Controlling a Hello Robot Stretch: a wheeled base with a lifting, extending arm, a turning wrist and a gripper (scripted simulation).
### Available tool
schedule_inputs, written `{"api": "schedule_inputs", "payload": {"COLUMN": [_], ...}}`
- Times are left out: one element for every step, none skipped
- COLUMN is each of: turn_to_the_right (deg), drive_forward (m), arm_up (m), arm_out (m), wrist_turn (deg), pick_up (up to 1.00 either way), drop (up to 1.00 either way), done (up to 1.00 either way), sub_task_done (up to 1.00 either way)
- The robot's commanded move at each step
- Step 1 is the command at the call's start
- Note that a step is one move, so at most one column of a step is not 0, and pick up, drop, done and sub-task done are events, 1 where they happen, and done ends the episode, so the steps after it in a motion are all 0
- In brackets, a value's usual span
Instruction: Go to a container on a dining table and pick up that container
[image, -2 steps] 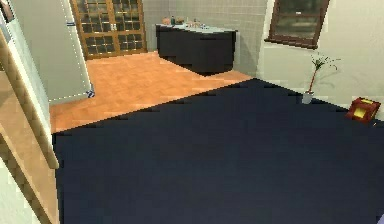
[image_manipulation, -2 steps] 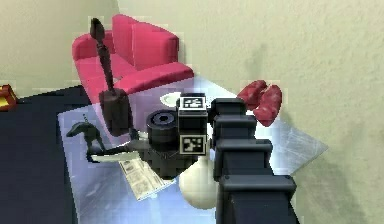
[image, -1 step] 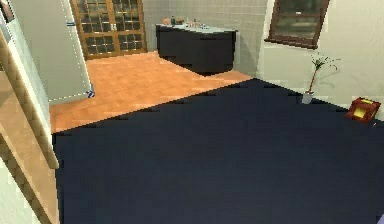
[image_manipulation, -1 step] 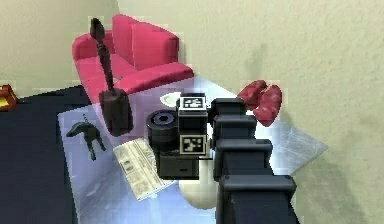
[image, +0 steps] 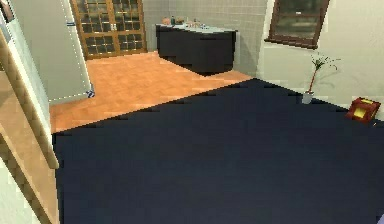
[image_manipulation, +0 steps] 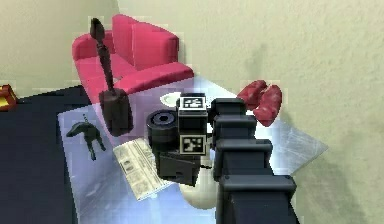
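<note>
Gripper (image_manipulation: 165, 150) sitting mid-frame against a glass table (image_manipulation: 285, 142), newspaper (image_manipulation: 135, 166) lying beside it; cannot tell whether it is holding anything.

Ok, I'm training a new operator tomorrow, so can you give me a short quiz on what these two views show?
1. True or false: the sofa behind the table is green.
2. What stands by the wall near the window in the forward view? A) a ladder B) a potted plant C) a bicycle
3. Can you tell whether the end effector holds anything?
Key: 1. False, it is pink. 2. B. 3. No: a newspaper lies on the table right by it.
</note>
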Motion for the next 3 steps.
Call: {"api": "schedule_inputs", "payload": {"turn_to_the_right": [0.0,0.0,0.0], "drive_forward": [0.0,0.0,0.0], "arm_up": [-0.28,0.0,0.1], "arm_out": [0.0,0.0,0.0], "wrist_turn": [0.0,0.0,0.0], "pick_up": [0.0,1.0,0.0], "drop": [0.0,0.0,0.0], "done": [0.0,0.0,0.0], "sub_task_done": [0.0,0.0,0.0]}}
